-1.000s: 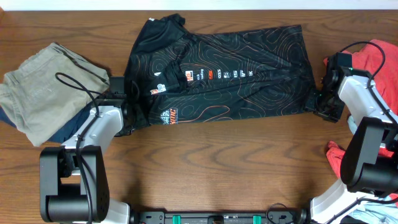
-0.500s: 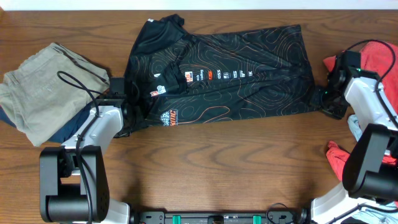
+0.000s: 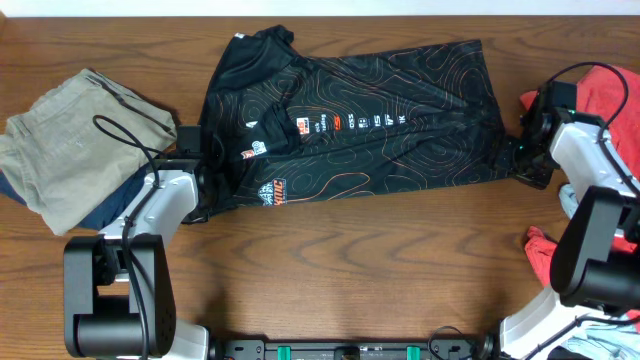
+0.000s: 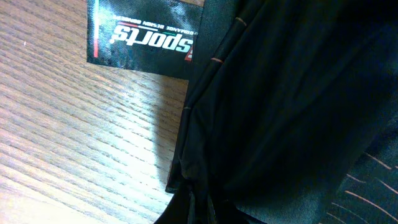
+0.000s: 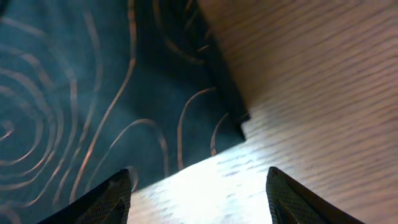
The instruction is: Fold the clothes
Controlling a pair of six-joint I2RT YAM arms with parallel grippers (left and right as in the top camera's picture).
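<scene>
The left gripper is buried at the near left corner of the black jersey, whose smooth dark knit fills the right half of its wrist view, so its grip cannot be told; the right gripper stands with jaws apart, the hem's corner just beyond its fingertips. The black jersey lies flat across the grained wooden table, thin orange contour lines on black, and seems shifted slightly at its left end since a second ago

White upside-down "sports" lettering on black jersey panel, chest sponsor logos unreadable
</scene>
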